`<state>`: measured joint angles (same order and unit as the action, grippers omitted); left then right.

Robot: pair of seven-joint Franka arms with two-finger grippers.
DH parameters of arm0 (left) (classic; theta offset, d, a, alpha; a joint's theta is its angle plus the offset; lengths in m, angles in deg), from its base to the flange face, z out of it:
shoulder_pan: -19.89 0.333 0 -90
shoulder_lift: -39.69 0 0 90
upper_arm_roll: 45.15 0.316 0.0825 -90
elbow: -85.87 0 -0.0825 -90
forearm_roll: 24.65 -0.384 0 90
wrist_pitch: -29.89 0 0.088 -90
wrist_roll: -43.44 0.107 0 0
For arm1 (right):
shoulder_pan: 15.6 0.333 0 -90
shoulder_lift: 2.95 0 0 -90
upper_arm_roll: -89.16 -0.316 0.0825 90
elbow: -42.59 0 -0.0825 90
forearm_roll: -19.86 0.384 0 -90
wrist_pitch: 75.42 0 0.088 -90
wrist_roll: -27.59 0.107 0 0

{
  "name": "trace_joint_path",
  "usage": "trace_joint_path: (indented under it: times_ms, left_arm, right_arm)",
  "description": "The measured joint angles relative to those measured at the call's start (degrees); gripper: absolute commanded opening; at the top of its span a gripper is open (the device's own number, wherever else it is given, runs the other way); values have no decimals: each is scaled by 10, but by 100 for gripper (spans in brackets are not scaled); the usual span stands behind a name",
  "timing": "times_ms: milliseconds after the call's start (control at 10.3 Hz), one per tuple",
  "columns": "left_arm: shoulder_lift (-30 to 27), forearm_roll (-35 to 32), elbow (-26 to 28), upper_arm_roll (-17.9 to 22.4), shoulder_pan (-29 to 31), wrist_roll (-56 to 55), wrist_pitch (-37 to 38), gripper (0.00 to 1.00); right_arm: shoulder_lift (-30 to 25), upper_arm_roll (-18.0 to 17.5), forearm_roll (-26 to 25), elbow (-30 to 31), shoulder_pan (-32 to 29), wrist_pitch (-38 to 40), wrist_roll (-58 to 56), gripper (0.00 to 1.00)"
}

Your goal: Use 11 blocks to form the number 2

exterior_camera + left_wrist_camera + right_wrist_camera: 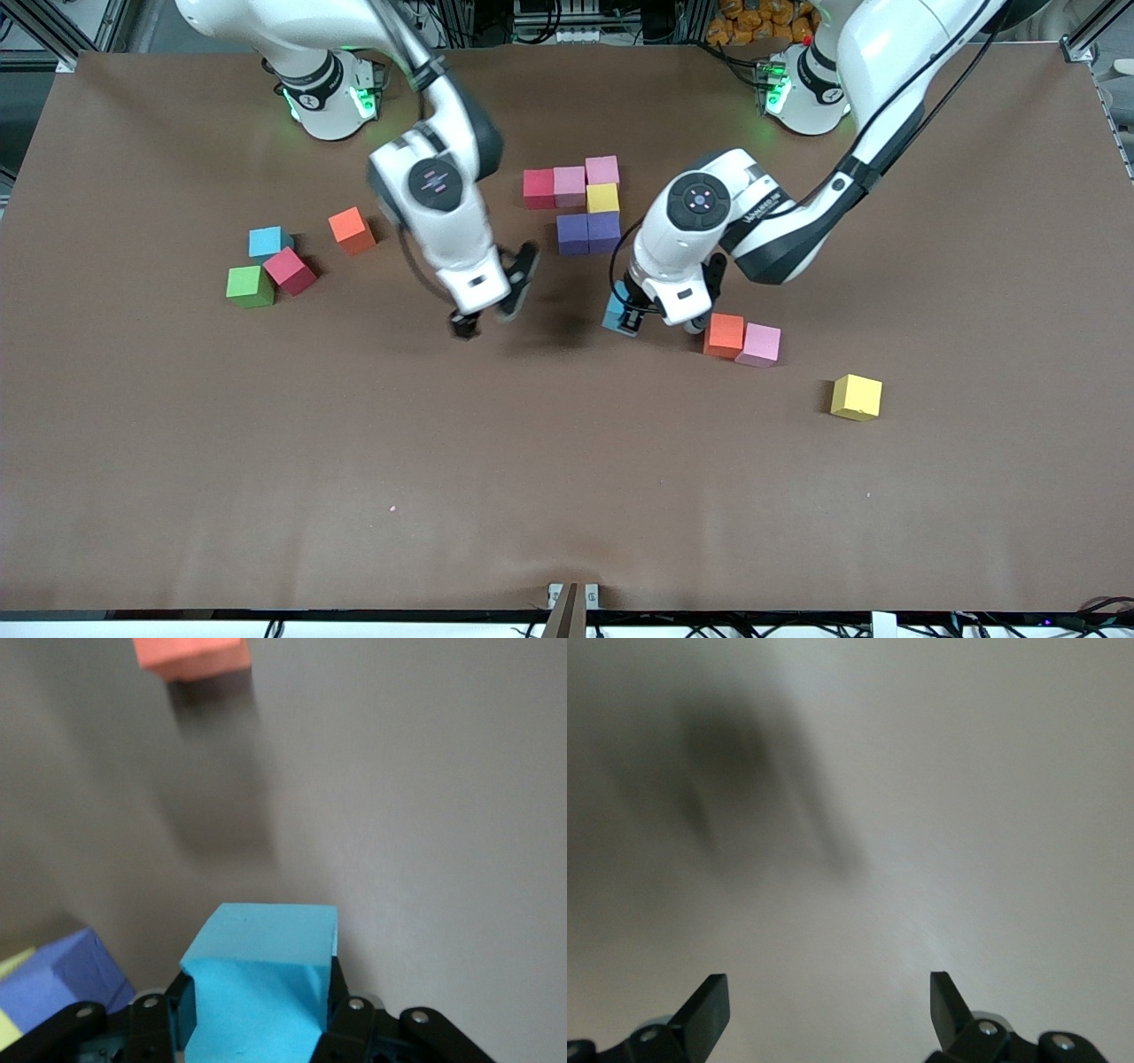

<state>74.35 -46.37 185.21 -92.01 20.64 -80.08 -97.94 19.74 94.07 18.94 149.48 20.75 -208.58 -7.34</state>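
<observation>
In the front view, the left gripper [631, 321] is clamping a light blue block [617, 312] above the table [567, 487], at about five o'clock from the purple blocks [588, 233] of the partly built number 2 [580, 204]. The right gripper [489, 312] is hanging wide open and empty over bare table.

In the left wrist view, both fingers [347, 1014] are pressing the light blue block [261, 979]; an orange block [190, 656] is lying on the table ahead.

In the right wrist view, the spread fingers [709, 1005] are holding nothing.

A brown table [567, 496] fills the view. Above its top edge, a heap of orange items [753, 19] sits among black cables [554, 18].
</observation>
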Motion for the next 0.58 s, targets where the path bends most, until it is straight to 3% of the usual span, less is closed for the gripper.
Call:
trace_joint_path:
  times_ms: [292, 583]
  left_arm:
    - [2, 29, -21, 9, -57, -68, 0, 12]
    - [14, 62, -46, 45, -128, -140, 0, 12]
  right_arm:
    - [0, 1, 0, 0, -69, 1, 1, 100]
    - [0, 22, 0, 11, -119, 3, 2, 100]
